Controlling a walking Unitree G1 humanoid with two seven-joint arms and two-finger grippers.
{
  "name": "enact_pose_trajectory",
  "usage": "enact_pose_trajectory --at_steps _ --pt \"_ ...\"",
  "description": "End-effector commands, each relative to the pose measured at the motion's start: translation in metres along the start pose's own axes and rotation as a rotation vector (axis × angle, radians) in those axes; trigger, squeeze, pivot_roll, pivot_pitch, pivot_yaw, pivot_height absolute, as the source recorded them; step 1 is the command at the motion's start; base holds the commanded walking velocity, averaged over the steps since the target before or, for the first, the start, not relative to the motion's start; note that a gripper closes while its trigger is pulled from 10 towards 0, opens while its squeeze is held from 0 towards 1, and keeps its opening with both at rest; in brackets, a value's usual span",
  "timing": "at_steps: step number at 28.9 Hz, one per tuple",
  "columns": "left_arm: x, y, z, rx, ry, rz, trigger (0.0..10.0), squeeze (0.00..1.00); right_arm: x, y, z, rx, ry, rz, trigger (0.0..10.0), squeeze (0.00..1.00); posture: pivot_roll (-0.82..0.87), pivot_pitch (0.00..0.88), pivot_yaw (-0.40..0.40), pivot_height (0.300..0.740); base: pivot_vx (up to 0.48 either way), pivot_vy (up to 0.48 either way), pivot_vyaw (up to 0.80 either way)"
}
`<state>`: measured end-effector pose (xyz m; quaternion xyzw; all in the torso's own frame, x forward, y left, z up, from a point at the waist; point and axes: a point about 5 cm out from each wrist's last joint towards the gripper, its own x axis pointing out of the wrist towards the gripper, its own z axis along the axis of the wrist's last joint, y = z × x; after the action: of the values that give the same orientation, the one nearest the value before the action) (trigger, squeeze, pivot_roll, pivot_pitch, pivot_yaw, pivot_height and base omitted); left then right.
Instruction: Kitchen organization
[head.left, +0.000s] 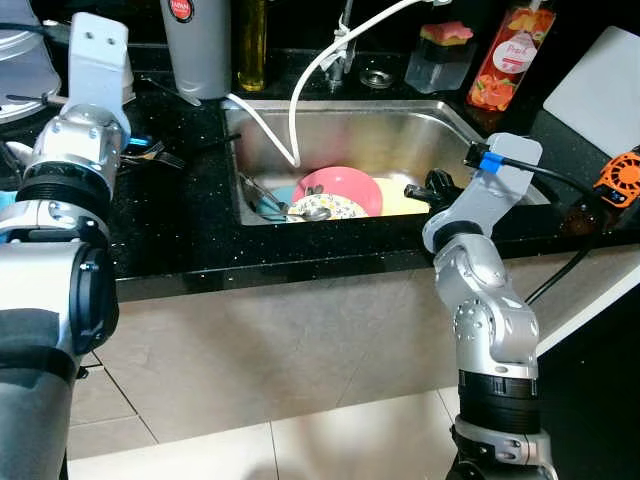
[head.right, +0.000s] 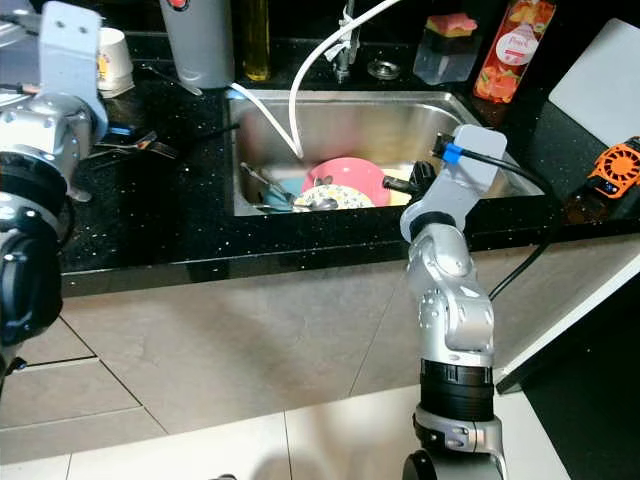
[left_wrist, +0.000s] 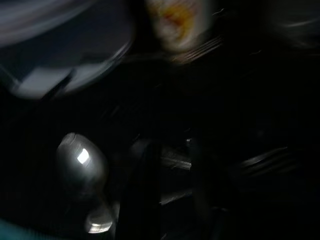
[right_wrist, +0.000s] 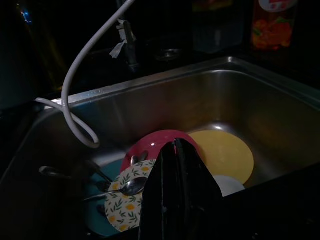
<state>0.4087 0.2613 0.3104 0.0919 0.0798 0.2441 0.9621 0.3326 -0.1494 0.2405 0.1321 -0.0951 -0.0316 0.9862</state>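
Observation:
A steel sink (head.left: 400, 135) holds a pink plate (head.left: 345, 185), a yellow plate (right_wrist: 225, 152), a leaf-patterned plate (right_wrist: 122, 202) with a spoon (right_wrist: 127, 187) across it, and a teal dish (head.left: 283, 193). My right gripper (head.left: 422, 189) hovers at the sink's front right rim, above the plates. Its fingers (right_wrist: 175, 165) are pressed together and hold nothing. My left arm reaches over the black counter at the left. Its gripper (left_wrist: 172, 147) is low over dark cutlery, beside a metal spoon (left_wrist: 80, 160), with a gap between its fingers. That view is dark and blurred.
A white hose (head.left: 300, 95) loops from the tap into the sink. Behind stand a grey flask (head.left: 195, 45), an oil bottle (head.left: 252, 40), a lidded box (head.left: 440, 55) and a soap bottle (head.left: 510, 55). Forks (head.left: 155, 155) and a cup (head.right: 115, 55) sit at the left. A white board (head.left: 600, 85) stands at the right.

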Motion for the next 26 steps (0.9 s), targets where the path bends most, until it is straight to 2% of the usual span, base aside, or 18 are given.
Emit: enact_pose_trajectory --at_steps 1,7,8,9,15,16,20,23,26 --pt "0.000 0.002 -0.011 -0.040 0.064 0.066 10.0 1.00 -0.001 0.001 0.000 0.005 -0.002 0.003 10.0 0.00 0.30 0.073 -0.051 0.740 0.000 0.000 0.00" --pt "-0.001 0.002 -0.012 -0.052 0.078 0.079 10.0 1.00 -0.002 0.001 0.000 0.005 -0.003 0.003 10.0 0.00 0.30 0.073 -0.051 0.740 0.000 0.000 0.00" --pt "-0.003 0.009 -0.023 -0.112 0.138 0.198 10.0 1.00 -0.003 -0.001 -0.001 0.006 -0.004 -0.005 10.0 0.00 0.30 0.070 -0.043 0.740 0.000 0.000 0.00" --pt "-0.003 0.011 -0.026 -0.128 0.157 0.233 10.0 1.00 -0.003 -0.002 -0.001 0.006 -0.004 -0.007 10.0 0.00 0.30 0.070 -0.043 0.740 0.000 0.000 0.00" --pt "-0.006 0.012 -0.028 -0.146 0.174 0.267 10.0 1.00 -0.003 -0.002 -0.001 0.006 -0.004 -0.008 10.0 0.00 0.30 0.070 -0.043 0.740 0.000 0.000 0.00" --pt "-0.010 0.007 -0.042 -0.172 0.223 0.310 10.0 0.00 -0.002 0.000 -0.002 0.008 -0.002 -0.004 10.0 0.00 0.30 0.075 -0.044 0.740 0.000 0.000 0.00" --pt "-0.014 -0.002 -0.056 -0.199 0.269 0.301 10.0 0.00 -0.001 0.001 -0.002 0.010 -0.002 -0.002 10.0 0.00 0.30 0.076 -0.045 0.740 0.000 0.000 0.00" --pt "-0.013 -0.013 -0.063 -0.247 0.289 0.230 10.0 0.00 -0.002 0.000 -0.002 0.009 -0.001 -0.003 10.0 0.00 0.30 0.077 -0.046 0.740 0.000 0.000 0.00" --pt "-0.012 -0.016 -0.067 -0.288 0.308 0.211 10.0 0.00 -0.002 0.000 -0.001 0.008 -0.002 -0.004 10.0 0.00 0.29 0.076 -0.047 0.740 0.000 0.000 0.00"
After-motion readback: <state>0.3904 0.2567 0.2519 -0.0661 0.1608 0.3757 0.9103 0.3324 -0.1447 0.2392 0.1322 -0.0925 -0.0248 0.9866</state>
